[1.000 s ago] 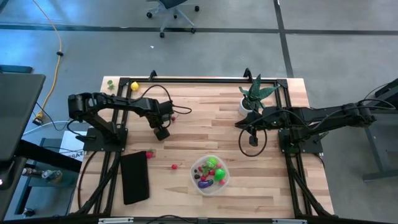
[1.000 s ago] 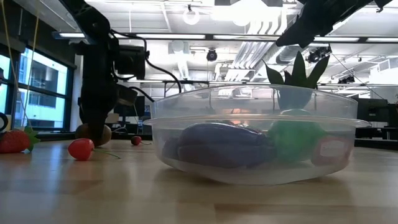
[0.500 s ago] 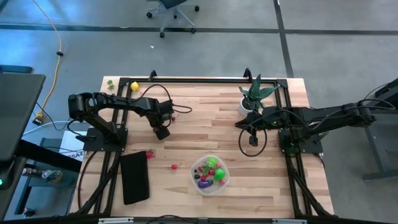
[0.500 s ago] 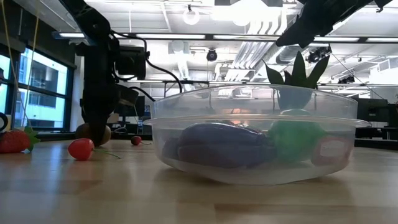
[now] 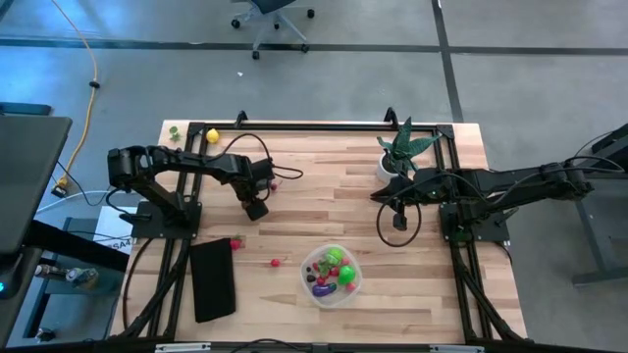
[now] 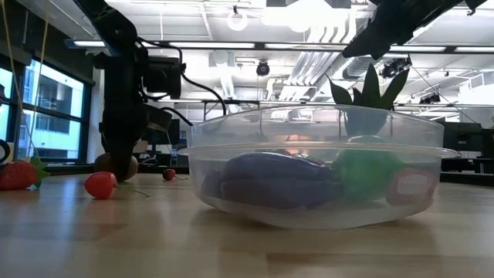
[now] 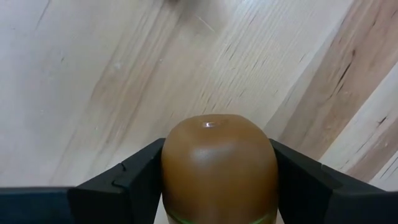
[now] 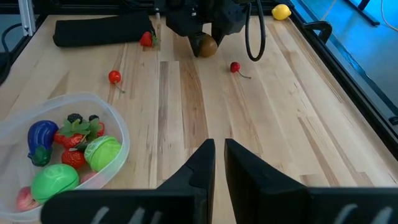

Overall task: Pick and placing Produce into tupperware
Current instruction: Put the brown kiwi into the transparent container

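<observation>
Pale wood planks make up the desk (image 5: 324, 206); from above, the left pincer (image 5: 256, 210) points down at the boards left of centre, its tip hiding whatever is under it, while the right pincer (image 5: 399, 222) hangs right of centre near the potted plant (image 5: 400, 152). The tupperware (image 5: 331, 276) sits toward the front edge with green, red and purple produce inside; a strawberry (image 5: 235, 243) and a small red piece (image 5: 276, 262) lie on the boards to its left, beside a flat black rectangle (image 5: 213, 279), and a yellow lemon (image 5: 212, 136) rests at the far left corner. At desk height, the tupperware (image 6: 316, 166) fills the foreground, with a purple eggplant (image 6: 274, 181) lying with its long axis level and across the view; behind it the left pincer (image 6: 117, 158) stands over a brown kiwi (image 6: 116, 164) resting on the boards. The left wrist view shows the brown kiwi (image 7: 219, 168) between the spread fingers (image 7: 118, 186), its rounded end and long axis pointing straight ahead, both fingers against its sides. The right wrist view shows the right pincer (image 8: 219, 163) closed and empty, aimed across the boards
</observation>
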Controlling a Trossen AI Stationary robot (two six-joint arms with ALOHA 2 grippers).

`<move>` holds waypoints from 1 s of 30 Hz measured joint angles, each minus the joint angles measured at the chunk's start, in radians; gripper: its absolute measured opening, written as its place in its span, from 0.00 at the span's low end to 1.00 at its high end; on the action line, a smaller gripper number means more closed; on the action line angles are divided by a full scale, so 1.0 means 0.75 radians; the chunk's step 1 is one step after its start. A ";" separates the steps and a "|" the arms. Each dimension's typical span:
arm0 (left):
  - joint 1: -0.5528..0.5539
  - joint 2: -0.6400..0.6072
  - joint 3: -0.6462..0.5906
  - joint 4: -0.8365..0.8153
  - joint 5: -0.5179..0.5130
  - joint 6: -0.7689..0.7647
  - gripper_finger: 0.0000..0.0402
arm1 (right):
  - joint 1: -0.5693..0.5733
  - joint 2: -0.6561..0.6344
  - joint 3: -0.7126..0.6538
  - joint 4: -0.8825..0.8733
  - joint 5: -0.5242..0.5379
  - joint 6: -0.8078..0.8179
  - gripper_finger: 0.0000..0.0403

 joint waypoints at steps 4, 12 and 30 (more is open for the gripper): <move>0.001 0.000 0.001 -0.001 -0.010 0.002 0.60 | 0.000 0.000 0.000 0.000 0.000 0.000 0.06; 0.002 -0.002 0.001 -0.001 -0.029 0.003 0.58 | 0.000 0.000 0.000 0.000 0.000 0.000 0.06; -0.300 -0.477 0.001 0.454 -0.131 0.117 0.59 | 0.000 0.000 0.000 0.000 0.000 0.000 0.06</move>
